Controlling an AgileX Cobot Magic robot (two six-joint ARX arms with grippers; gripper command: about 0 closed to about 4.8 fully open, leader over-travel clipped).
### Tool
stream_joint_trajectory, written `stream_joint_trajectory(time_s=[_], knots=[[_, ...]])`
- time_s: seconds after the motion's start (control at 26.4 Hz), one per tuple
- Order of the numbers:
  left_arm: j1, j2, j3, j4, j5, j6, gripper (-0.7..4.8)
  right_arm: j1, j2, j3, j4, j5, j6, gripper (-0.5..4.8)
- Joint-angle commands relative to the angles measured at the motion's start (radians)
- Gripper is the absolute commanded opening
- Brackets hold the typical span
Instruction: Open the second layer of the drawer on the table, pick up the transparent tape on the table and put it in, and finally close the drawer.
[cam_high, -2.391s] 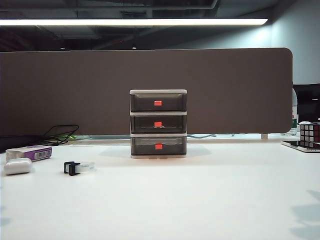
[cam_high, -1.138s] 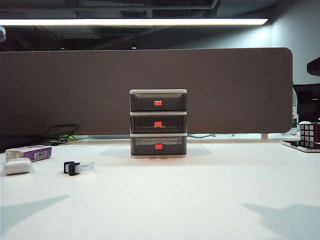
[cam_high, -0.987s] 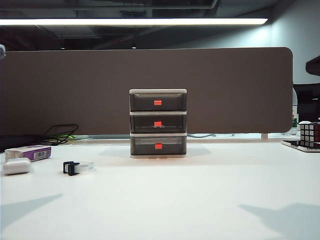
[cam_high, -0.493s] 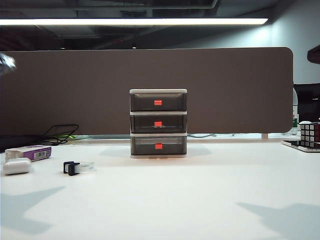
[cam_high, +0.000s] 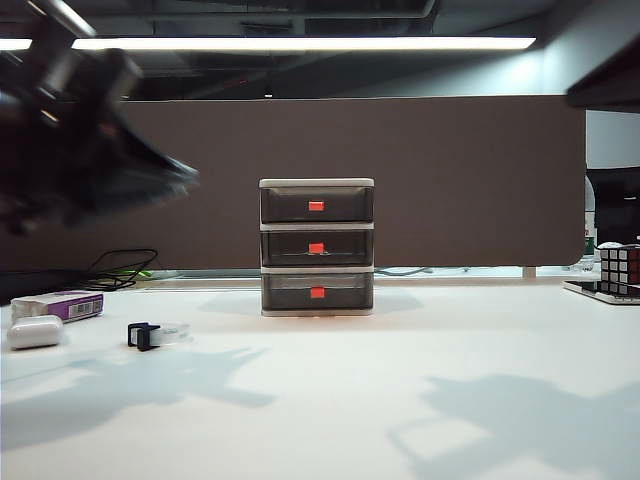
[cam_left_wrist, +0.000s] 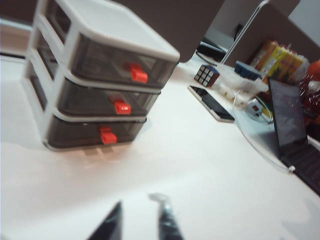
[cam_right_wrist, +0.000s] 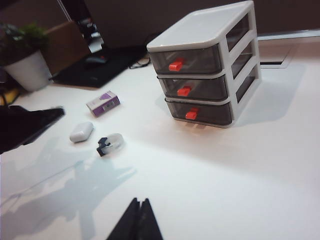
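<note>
The drawer (cam_high: 317, 248) stands at the back middle of the table (cam_high: 330, 400), all three tiers shut. The second layer (cam_high: 317, 246) carries a red tab (cam_left_wrist: 121, 106); it also shows in the right wrist view (cam_right_wrist: 195, 89). The transparent tape (cam_high: 155, 334), with its black clip, lies on the table at the left (cam_right_wrist: 111, 144). My left gripper (cam_left_wrist: 139, 210) hangs high above the table's left side, a blurred dark mass (cam_high: 150, 175), its jaws a little apart and empty. My right gripper (cam_right_wrist: 140, 202) is shut and empty, high over the table to the right of the drawer.
A white rounded case (cam_high: 35, 331) and a purple-and-white box (cam_high: 60, 304) lie left of the tape. A Rubik's cube (cam_high: 620, 265) and a phone (cam_left_wrist: 211, 102) sit at the right, black cables (cam_high: 125, 268) at the back left. A dark partition (cam_high: 450, 180) backs the table.
Both arms have swung in from the sides: the left arm now fills the upper left as a blur, the right one shows at the top right corner. Their shadows on the table have grown.
</note>
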Motion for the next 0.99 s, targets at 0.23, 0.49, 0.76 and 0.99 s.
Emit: stream_joint_trajectory(time_s=[0.23, 0.49, 0.76, 0.99], knots=[[-0.01, 0.303, 0.214, 0.108, 0.043, -0.119, 0.71, 0.003, 0.365, 0.134, 0.199, -0.067, -0.026, -0.05], [-0.07, 0.429, 0.36, 0.107, 0.051, -0.018, 1.52, 0.01, 0.622, 0.246, 0.288, -0.138, -0.045, -0.05], [-0.127, 0.488, 0.441, 0.107, 0.056, 0.03, 1.46, 0.013, 0.788, 0.355, 0.309, -0.219, -0.072, -0.05], [-0.148, 0.488, 0.443, 0.05, -0.141, 0.044, 1.43, 0.013, 0.801, 0.355, 0.355, -0.211, -0.095, -0.05]])
